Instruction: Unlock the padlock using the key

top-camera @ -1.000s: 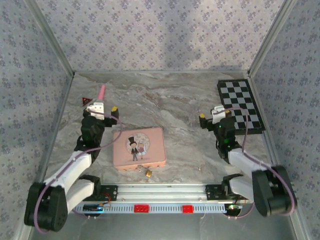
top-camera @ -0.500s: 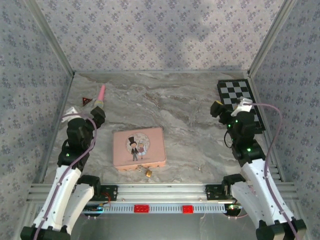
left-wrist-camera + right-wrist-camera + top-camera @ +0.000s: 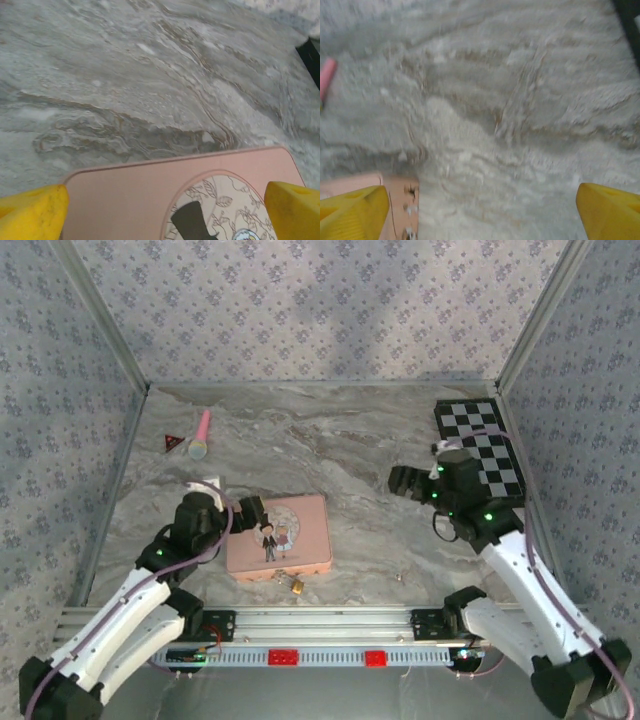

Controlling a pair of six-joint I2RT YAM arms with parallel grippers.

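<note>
Hovering above the marbled table (image 3: pixel 350 440): two grippers, both with fingers spread and nothing between them.

Item 1, padlock (image 3: pixel 297 586): is lying on the table just beside the near edge of the pink tin (image 3: pixel 278 537), well apart from both grippers; whether it is touching the tin cannot be told. Item 2, left gripper (image 3: pixel 250 510): is reaching over the tin's left end, its yellow fingertips (image 3: pixel 30 212) standing wide apart above the lid. Item 3, right gripper (image 3: pixel 400 480): is hanging over bare table to the right of the tin, near the checkerboard (image 3: pixel 480 450), its fingertips (image 3: pixel 610 212) set wide. Item 4, pink toy microphone (image 3: pixel 201 435) and red triangle (image 3: pixel 172 443): are lying close together near the far left corner.
</note>
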